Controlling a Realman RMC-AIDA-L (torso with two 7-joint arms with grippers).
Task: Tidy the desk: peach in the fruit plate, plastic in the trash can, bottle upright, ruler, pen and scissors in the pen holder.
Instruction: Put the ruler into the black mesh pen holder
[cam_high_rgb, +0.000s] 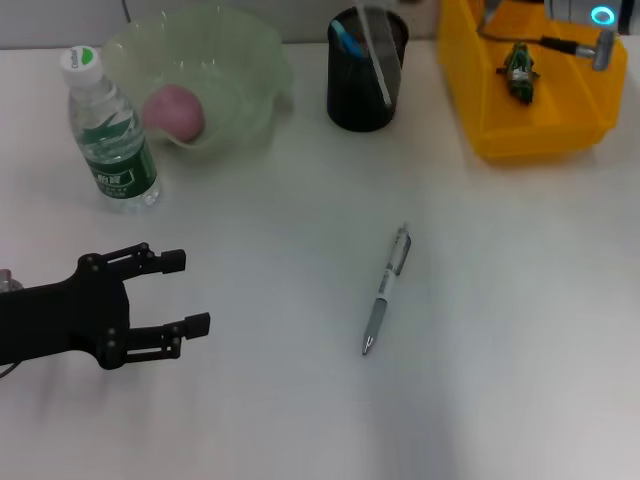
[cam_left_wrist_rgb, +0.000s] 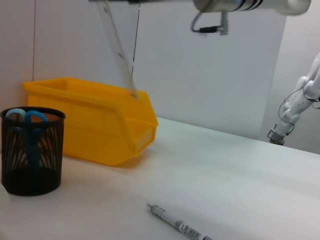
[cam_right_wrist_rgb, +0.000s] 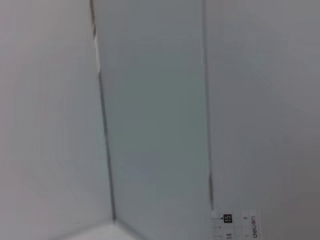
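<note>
My right gripper (cam_left_wrist_rgb: 120, 1), cut off by the upper edge of the left wrist view, is shut on the clear ruler (cam_high_rgb: 378, 55), which hangs tilted over the black mesh pen holder (cam_high_rgb: 365, 70). I cannot tell whether the ruler's lower end is inside. Blue-handled scissors (cam_left_wrist_rgb: 27, 117) stand in the holder. The pen (cam_high_rgb: 385, 290) lies on the table's middle. A pink peach (cam_high_rgb: 175, 110) rests in the green fruit plate (cam_high_rgb: 250, 60). The bottle (cam_high_rgb: 110, 135) stands upright. My left gripper (cam_high_rgb: 190, 292) is open and empty at the near left.
A yellow bin (cam_high_rgb: 500, 130) stands at the back right with a small green piece of plastic (cam_high_rgb: 520, 72) inside. Part of the right arm (cam_high_rgb: 600, 20) shows above it. White tabletop (cam_high_rgb: 300, 420) surrounds the pen.
</note>
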